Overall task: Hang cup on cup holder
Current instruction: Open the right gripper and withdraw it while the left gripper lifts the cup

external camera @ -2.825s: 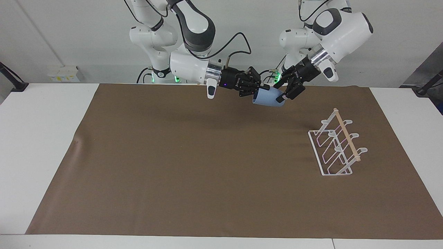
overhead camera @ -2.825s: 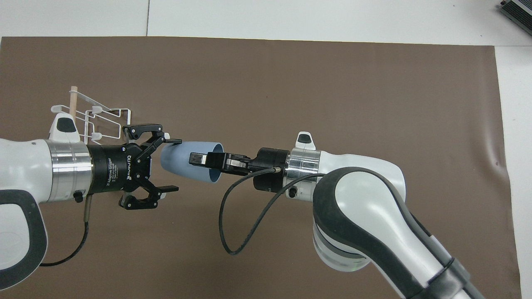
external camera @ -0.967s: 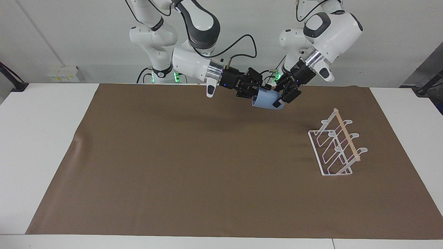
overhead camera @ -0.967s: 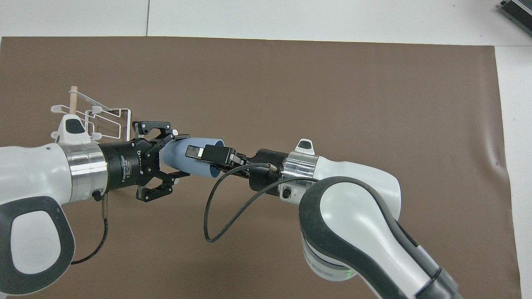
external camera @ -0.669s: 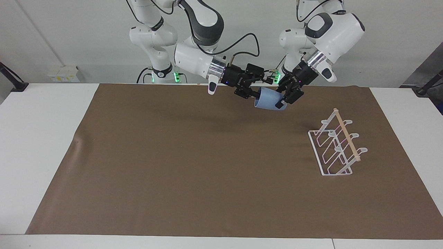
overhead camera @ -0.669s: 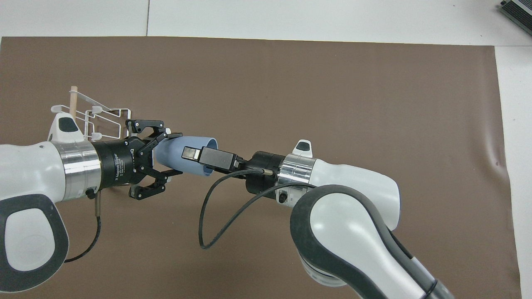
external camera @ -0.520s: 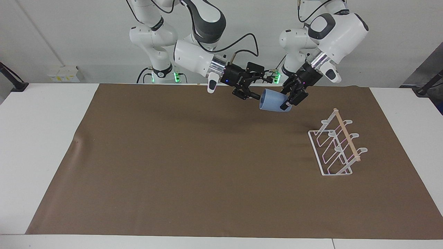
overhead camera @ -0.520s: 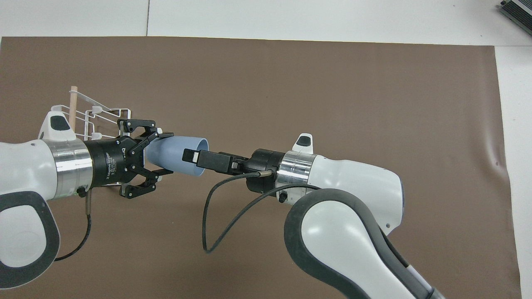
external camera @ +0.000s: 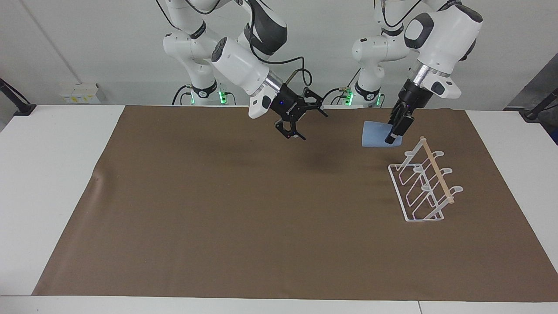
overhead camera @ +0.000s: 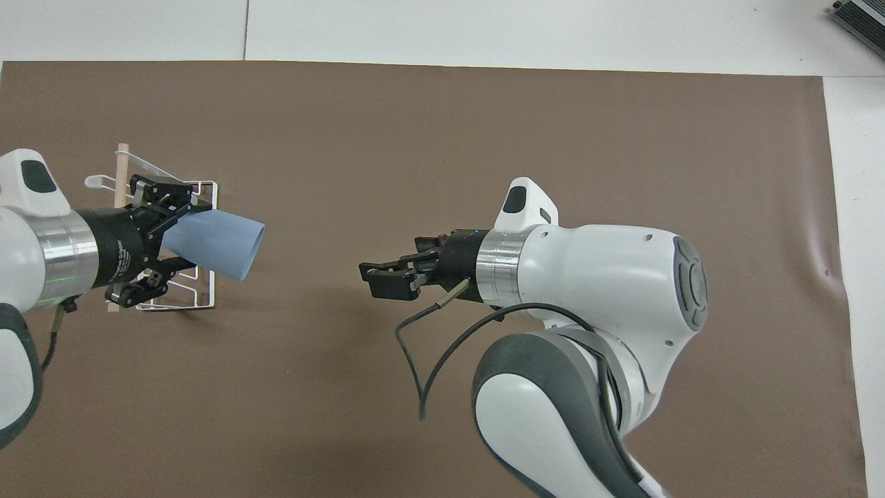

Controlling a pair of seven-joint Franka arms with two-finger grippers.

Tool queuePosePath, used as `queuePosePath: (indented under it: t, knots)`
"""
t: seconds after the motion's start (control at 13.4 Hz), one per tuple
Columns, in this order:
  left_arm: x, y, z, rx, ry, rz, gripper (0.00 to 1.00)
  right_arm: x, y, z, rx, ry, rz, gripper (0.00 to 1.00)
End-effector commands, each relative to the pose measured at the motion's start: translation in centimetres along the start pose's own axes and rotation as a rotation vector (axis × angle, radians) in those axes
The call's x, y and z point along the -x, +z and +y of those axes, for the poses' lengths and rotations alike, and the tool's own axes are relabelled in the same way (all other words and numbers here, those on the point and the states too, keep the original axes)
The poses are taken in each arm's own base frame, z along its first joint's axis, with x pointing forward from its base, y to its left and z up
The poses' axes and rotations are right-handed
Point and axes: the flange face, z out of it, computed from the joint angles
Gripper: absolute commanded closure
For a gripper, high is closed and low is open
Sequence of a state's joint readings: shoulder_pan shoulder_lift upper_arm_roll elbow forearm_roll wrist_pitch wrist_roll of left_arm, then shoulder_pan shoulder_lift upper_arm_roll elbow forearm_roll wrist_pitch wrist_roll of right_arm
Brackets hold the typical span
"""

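The light blue cup hangs on its side in the air, mouth toward the right arm's end of the table. My left gripper is shut on the cup's base end, one finger showing across its wall. It is over the mat right beside the cup holder, at the holder's middle. In the overhead view the left gripper and cup cover part of the cup holder. My right gripper is open and empty, in the air over the middle of the mat.
A brown mat covers most of the white table. It has a small wrinkle toward the right arm's end. A dark device sits at the table's corner farthest from the robots.
The right gripper opened, let go of the cup's rim and drew back toward its own end. The left gripper carried the cup away to beside the cup holder.
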State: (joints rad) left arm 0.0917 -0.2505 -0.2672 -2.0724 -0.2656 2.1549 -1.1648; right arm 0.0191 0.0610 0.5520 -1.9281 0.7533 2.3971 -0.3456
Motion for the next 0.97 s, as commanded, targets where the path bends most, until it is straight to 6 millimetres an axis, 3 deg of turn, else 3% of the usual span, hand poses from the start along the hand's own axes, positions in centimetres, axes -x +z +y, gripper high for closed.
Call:
queuePosePath:
  t: [0.0, 0.22, 0.37, 0.52, 0.67, 0.74, 0.89]
  knots:
    - [-2.1, -0.6, 3.0, 0.012, 0.104, 0.128, 1.0, -1.8, -3.2, 1.7, 0.113, -0.156, -0.151, 0.0]
    - [-3.6, -0.3, 5.3, -0.023, 0.273, 0.3, 1.0, -2.2, -7.6, 4.6, 0.212, -0.208, -0.308, 0.0]
    - [-4.0, 0.9, 6.2, -0.074, 0.394, 0.419, 1.0, -2.1, -9.6, 6.1, 0.284, -0.197, -0.358, 0.0]
    - [-4.4, 1.4, 6.4, -0.102, 0.494, 0.526, 1.0, -2.5, -13.5, 8.6, 0.376, -0.172, -0.404, 0.0]
    - [-4.9, 2.1, 6.7, -0.122, 0.558, 0.595, 1.0, -2.8, -16.8, 9.8, 0.407, -0.109, -0.416, 0.0]
    - [-5.3, 3.5, 6.8, -0.136, 0.595, 0.614, 1.0, -3.0, -19.3, 10.6, 0.438, -0.032, -0.409, 0.0]
    - [-6.2, 5.3, 6.8, -0.15, 0.625, 0.655, 1.0, -2.8, -22.7, 10.4, 0.58, 0.067, -0.44, 0.0]
